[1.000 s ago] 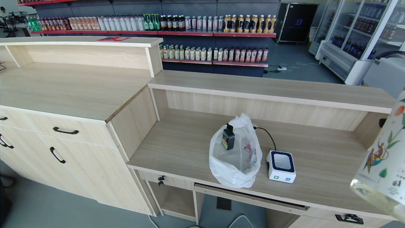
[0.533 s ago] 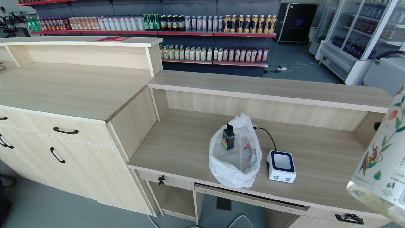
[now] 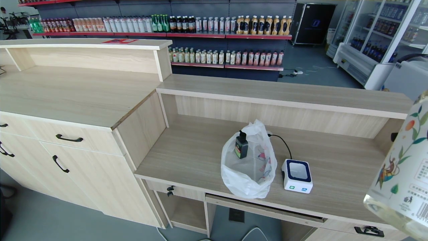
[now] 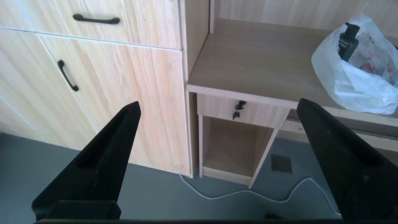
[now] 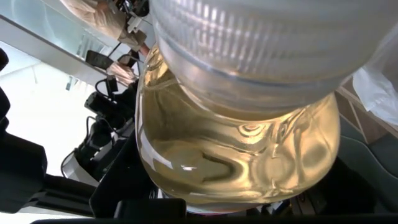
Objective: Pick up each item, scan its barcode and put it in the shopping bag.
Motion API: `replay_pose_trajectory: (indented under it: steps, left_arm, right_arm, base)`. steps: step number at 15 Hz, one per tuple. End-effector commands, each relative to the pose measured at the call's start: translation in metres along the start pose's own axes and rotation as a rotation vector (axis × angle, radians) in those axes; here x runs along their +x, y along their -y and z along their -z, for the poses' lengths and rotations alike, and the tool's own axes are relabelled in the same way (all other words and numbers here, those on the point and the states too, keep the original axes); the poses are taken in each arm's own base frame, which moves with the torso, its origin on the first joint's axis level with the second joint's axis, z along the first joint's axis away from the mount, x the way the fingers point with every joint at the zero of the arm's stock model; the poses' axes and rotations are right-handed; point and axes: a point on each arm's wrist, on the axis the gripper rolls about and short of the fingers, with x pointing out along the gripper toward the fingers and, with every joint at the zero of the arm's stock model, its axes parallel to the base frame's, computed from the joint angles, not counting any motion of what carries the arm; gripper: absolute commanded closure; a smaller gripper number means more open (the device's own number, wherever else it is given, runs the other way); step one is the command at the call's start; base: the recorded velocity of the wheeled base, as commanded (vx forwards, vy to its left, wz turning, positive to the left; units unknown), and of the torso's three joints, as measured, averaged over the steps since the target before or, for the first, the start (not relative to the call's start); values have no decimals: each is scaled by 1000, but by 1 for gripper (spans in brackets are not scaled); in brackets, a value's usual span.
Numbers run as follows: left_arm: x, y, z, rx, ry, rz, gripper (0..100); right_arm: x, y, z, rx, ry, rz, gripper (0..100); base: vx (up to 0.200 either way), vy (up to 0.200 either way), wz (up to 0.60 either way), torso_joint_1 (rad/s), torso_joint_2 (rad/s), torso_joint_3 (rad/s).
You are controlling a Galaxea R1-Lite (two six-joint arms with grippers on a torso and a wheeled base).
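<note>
One bottle of pale yellow liquid is the item in hand. It hangs in the air at the right edge of the head view, above the right end of the table. It is tilted, with its base low and toward the robot and its neck up and away. The right wrist view looks at its cap end. Held aloft that close to the wrist, it is judged to be pinched by the right gripper's fingers, though the bottle hides them.

A barcode shows on the label near the base, facing up toward the head camera. The scanner sits on the table to the bottle's left and lower, window upward. The coming move likely calls for carrying the bottle leftward and rolling it so the code faces down at the window.

The shopping bag stands open just beside the scanner, on its left. A small dark bottle is upright inside, near the back wall.

The left gripper hangs high beside the table's left end, fingers spread wide with nothing between them. The bag lies well apart from it, so the right arm is the nearer one.
</note>
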Motion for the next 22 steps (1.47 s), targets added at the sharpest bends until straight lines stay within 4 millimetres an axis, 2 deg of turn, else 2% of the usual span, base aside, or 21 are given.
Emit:
replay_pose_trajectory:
  steps: [1,2,3,5,6,8,10,14,16,17,20,22]
  left_arm:
    - [0,0,0,0,0,0,0]
    - [0,0,0,0,0,0,0]
    - [0,0,0,0,0,0,0]
    - [0,0,0,0,0,0,0]
    - [0,0,0,0,0,0,0]
    - [0,0,0,0,0,0,0]
    - [0,0,0,0,0,0,0]
    - [0,0,0,0,0,0,0]
    - [0,0,0,0,0,0,0]
    - [0,0,0,0,0,0,0]
    - [0,0,0,0,0,0,0]
    - [0,0,0,0,0,0,0]
  right_arm:
    - [0,1,4,-30,-6,1,100]
    - [0,3,8,-115,-11,11,100]
    - [2,13,16,-256,-25,87,100]
    - [7,43,38,-556,-150,349,100]
    - [4,56,42,-688,-210,453,100]
    - [0,80,42,-877,-240,540,100]
    - [-6,118,43,-1104,-219,682,100]
    - [-15,167,45,-1335,-284,791,100]
    - [-13,181,51,-1339,-312,775,100]
    - [-11,196,57,-1371,-313,780,100]
    - [-6,222,59,-1434,-296,799,100]
    - [0,247,66,-1460,-275,757,100]
  base:
    - [0,0,0,0,0,0]
    - [0,0,0,0,0,0]
    - [0,0,0,0,0,0]
    - [0,0,0,0,0,0]
    - [0,0,0,0,0,0]
    - [0,0,0,0,0,0]
    - [0,0,0,0,0,0]
    - [0,0,0,0,0,0]
    - [0,0,300,1,6,4]
    - [0,0,600,2,2,2]
    - [0,0,600,6,2,2]
    - [0,0,300,11,4,1]
